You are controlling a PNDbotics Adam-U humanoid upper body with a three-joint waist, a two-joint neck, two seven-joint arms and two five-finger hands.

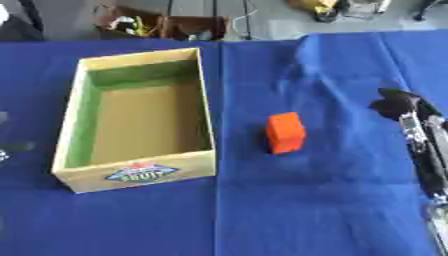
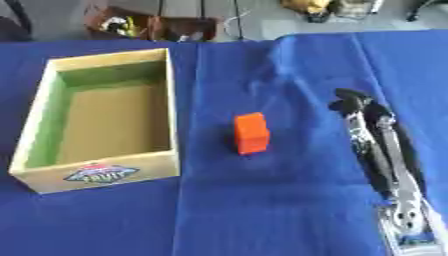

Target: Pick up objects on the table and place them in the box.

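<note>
My right hand [image 2: 363,112] shows as dark fingers and a silver jointed body at the right of the frame, too smeared to tell whether the fingers are straight or curled; my arm [image 2: 398,200] runs off the lower right corner. At the far left edge of the left eye view a faint grey shape [image 1: 7,150] is cut off and I cannot make it out. Clutter [image 1: 162,25] along the top edge is blurred and cropped. The box label [image 1: 140,172] is too soft to read fully.
</note>
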